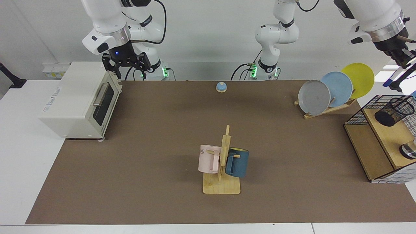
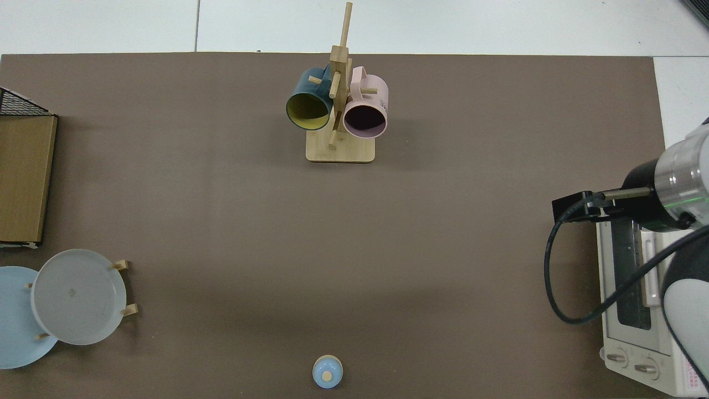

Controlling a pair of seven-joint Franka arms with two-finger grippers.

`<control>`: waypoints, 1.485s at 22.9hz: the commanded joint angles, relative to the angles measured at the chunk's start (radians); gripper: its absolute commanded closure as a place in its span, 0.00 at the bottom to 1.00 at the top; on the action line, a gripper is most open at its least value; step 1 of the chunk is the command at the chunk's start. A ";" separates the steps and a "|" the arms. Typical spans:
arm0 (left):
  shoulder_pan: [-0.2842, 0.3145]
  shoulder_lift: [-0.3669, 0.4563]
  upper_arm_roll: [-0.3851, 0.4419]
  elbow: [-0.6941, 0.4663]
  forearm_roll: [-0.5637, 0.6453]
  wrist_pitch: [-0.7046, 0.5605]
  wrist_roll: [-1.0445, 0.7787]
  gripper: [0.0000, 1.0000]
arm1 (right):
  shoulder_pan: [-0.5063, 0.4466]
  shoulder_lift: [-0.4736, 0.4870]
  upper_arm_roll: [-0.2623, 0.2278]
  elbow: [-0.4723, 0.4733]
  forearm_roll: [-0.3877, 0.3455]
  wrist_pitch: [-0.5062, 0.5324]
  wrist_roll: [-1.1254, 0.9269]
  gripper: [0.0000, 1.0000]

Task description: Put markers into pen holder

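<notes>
My left gripper (image 1: 403, 61) is high at the facing view's right edge, shut on the marker (image 1: 391, 78). The slim white marker hangs slanted below the fingers, blue cap lowest. It is above and slightly behind the pen holder (image 1: 394, 111), a black wire-mesh cup on the wooden shelf (image 1: 386, 136) inside a wire basket. Marker and cup are well apart. My right gripper (image 1: 125, 63) waits open above the toaster oven's (image 1: 76, 97) back corner. In the top view neither the left gripper, the marker nor the pen holder appears; the right arm (image 2: 673, 188) reaches over the toaster oven (image 2: 637, 310).
A plate rack holds grey (image 1: 314, 97), blue and yellow plates just left of the basket. A wooden mug stand (image 1: 222, 182) with a pink and a blue mug stands mid-table. A small blue bell (image 1: 221, 86) sits at the back. A shiny metal round object (image 1: 409, 151) is on the shelf.
</notes>
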 commanded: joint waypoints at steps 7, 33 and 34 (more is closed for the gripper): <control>0.108 0.027 -0.005 0.028 0.037 0.138 0.113 1.00 | -0.013 0.042 0.004 0.047 -0.013 -0.009 -0.011 0.00; 0.188 0.048 -0.001 0.020 0.019 0.212 0.234 1.00 | -0.049 0.030 0.004 0.018 0.007 0.068 0.021 0.00; 0.192 0.053 -0.001 0.020 0.019 0.215 0.234 1.00 | -0.047 0.030 0.004 0.018 0.007 0.068 0.021 0.00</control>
